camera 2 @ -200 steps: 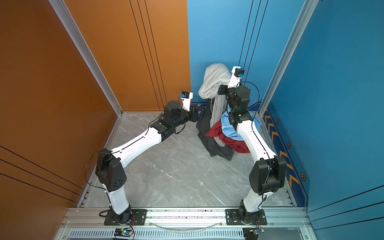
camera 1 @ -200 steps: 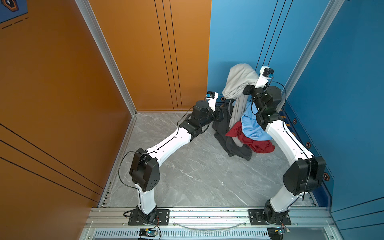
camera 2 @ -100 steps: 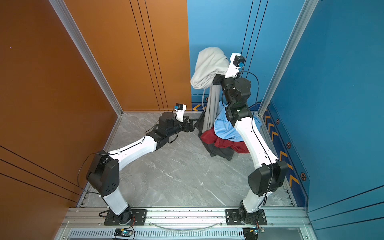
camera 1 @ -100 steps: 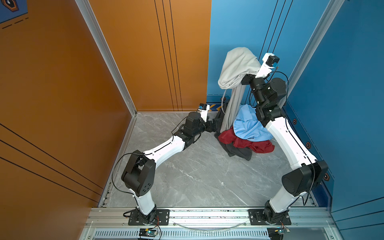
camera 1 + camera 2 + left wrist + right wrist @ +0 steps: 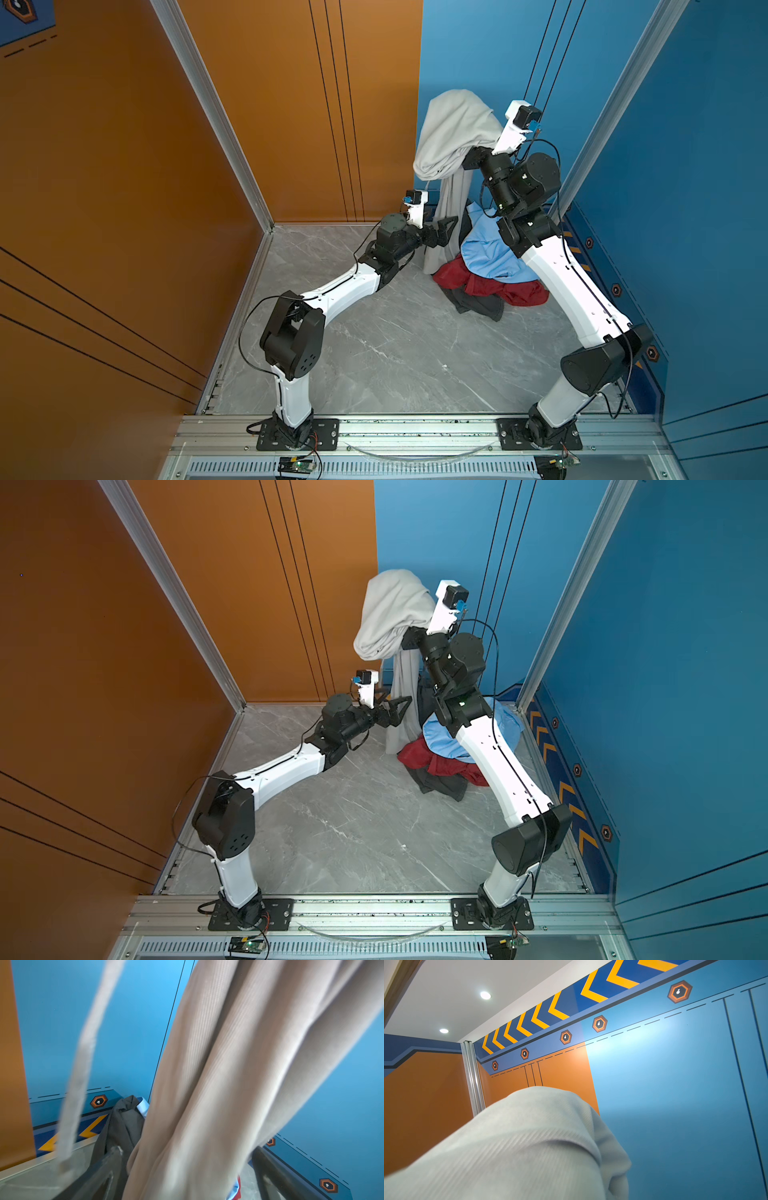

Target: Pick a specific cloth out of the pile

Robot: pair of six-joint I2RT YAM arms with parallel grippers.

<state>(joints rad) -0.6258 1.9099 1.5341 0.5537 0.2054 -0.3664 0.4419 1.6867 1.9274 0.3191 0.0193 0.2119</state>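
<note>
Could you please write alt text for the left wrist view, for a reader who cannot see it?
The grey-beige cloth hangs in long folds between the left gripper's open jaws. A dark grey garment lies behind, before a blue wall.

The orange wall panels (image 5: 124, 166) and the blue wall panels (image 5: 685, 208) carried thin black lines — aluminium posts (image 5: 216, 116) framed the corners. The floor (image 5: 395, 353) was grey veined marble; two round ceiling lights (image 5: 485, 995) glowed above a yellow chevron band (image 5: 542, 1016).

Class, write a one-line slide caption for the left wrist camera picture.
Grey-beige cloth hangs at the open left gripper, its cord dangling alongside, a dark grey garment behind.
</note>
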